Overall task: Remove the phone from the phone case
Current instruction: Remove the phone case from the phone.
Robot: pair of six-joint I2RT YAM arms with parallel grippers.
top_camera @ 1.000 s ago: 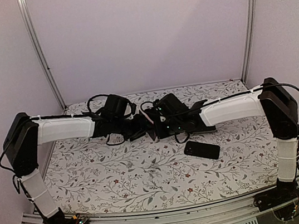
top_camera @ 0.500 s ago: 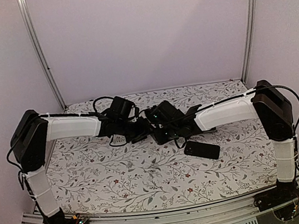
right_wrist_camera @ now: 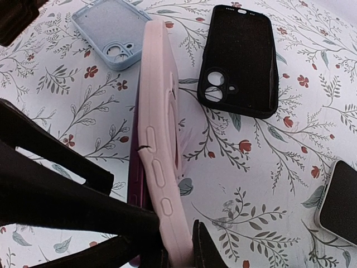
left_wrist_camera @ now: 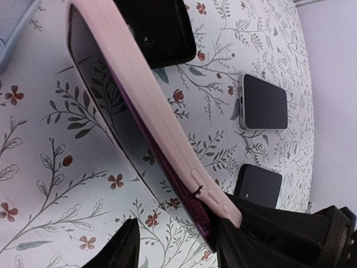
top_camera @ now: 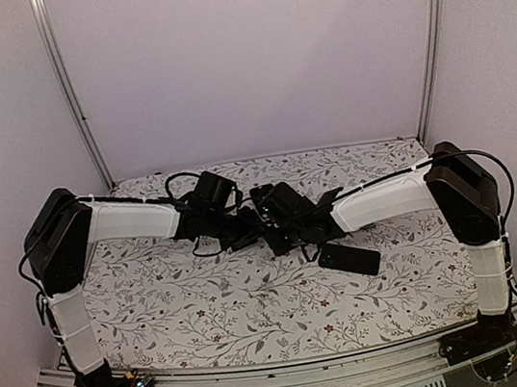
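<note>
Right wrist view: we see both tools, right tool (right_wrist_camera: pixel 167 257) clamping the pink phone case (right_wrist_camera: pixel 162 151) above the worktop (right_wrist_camera: pixel 262 184) and left tool still open beside it.

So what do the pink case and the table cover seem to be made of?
The pink case looks like soft matte silicone or rubber: a smooth, dull surface, rounded edges and moulded button bumps. The table cover seems a flat printed sheet, paper or vinyl, with a floral pattern; which one I cannot tell.
</note>
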